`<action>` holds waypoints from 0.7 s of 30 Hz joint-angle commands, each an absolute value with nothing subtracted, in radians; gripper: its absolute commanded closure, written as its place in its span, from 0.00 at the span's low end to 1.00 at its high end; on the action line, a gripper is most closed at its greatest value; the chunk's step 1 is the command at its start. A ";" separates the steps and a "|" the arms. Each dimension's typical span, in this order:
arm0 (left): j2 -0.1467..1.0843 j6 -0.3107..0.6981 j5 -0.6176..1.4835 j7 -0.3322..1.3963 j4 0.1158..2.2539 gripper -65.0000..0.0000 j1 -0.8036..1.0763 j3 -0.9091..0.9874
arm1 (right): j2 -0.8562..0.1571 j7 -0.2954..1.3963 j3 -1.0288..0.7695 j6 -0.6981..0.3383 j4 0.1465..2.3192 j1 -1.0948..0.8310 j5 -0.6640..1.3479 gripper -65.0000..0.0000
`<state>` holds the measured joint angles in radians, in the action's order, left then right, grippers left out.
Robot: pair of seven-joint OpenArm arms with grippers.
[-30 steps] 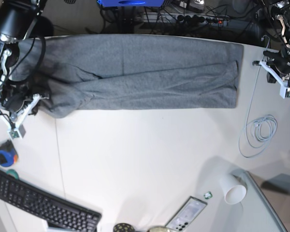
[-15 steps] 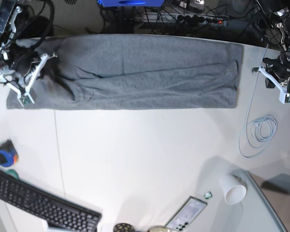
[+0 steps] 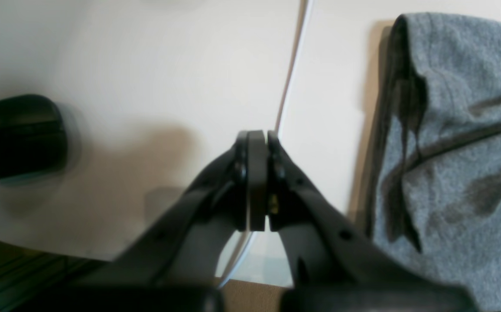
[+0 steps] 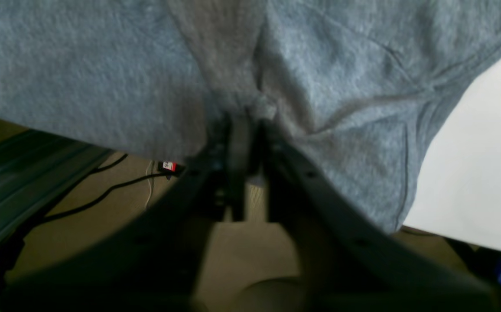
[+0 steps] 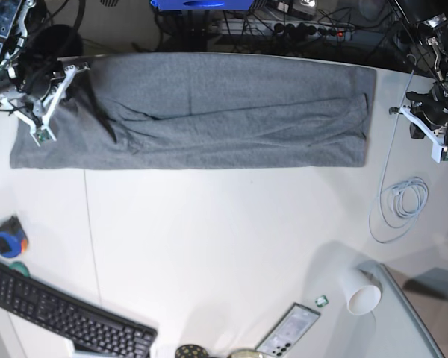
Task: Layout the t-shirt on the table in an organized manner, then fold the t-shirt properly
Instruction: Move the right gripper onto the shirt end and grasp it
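The heather-grey t-shirt [image 5: 224, 112] lies as a long folded band across the far part of the white table [image 5: 224, 239]. My right gripper [image 5: 39, 138] hangs over its left end. In the right wrist view the jaws of the right gripper [image 4: 250, 115] stand a sliver apart, with creases of the t-shirt [image 4: 103, 65] running to their tips. Whether cloth is still pinched does not show. My left gripper [image 5: 438, 153] is shut on nothing, right of the shirt's right end. In the left wrist view the left gripper [image 3: 257, 134] sits over bare table [image 3: 146, 65], the t-shirt [image 3: 463, 143] beside it.
A coiled white cable [image 5: 403, 201] lies near the right edge. A paper cup [image 5: 358, 292], a phone [image 5: 287, 332] and a grey glass panel [image 5: 407, 328] sit at the near right. A keyboard [image 5: 60, 313] and a blue object [image 5: 7, 240] are at the near left.
The right gripper swung from the near left toward the far edge, dragging the shirt's left end out flat; its jaws have since parted slightly. The left arm barely moved.
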<state>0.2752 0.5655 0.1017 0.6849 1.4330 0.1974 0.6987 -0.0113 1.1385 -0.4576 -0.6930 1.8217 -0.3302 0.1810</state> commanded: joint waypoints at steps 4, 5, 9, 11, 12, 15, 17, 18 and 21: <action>0.298 0.561 0.107 0.667 1.446 1.00 0.193 0.704 | -0.019 1.193 -0.404 -0.698 1.891 -0.326 0.193 0.58; 0.298 0.561 0.107 0.667 1.446 1.00 0.193 0.704 | -0.018 1.198 -0.409 -0.698 1.917 -0.326 0.193 0.58; 0.300 0.561 0.107 0.667 1.445 1.00 0.193 0.704 | -0.016 1.122 -0.404 -0.698 1.945 -0.292 0.193 0.58; 0.300 0.561 0.107 0.667 1.429 1.00 0.193 0.704 | -0.008 1.095 -0.398 -0.698 1.922 -0.259 0.193 0.59; 0.300 0.561 0.108 0.667 1.422 1.00 0.191 0.704 | 0.008 1.090 -0.397 -0.698 1.902 -0.234 0.193 0.64; 0.298 0.561 0.108 0.667 1.403 1.00 0.176 0.704 | 0.027 1.086 -0.397 -0.698 1.811 -0.173 0.189 0.89; 0.300 0.561 0.108 0.667 1.391 1.00 0.174 0.704 | 0.030 1.086 -0.397 -0.698 1.732 -0.134 0.189 1.00; 0.300 0.561 0.108 0.667 1.386 1.00 0.174 0.705 | 0.031 1.086 -0.397 -0.698 1.693 -0.119 0.189 1.00; 0.300 0.561 0.108 0.667 1.385 1.00 0.174 0.705 | 0.033 1.084 -0.397 -0.698 1.623 -0.102 0.189 0.97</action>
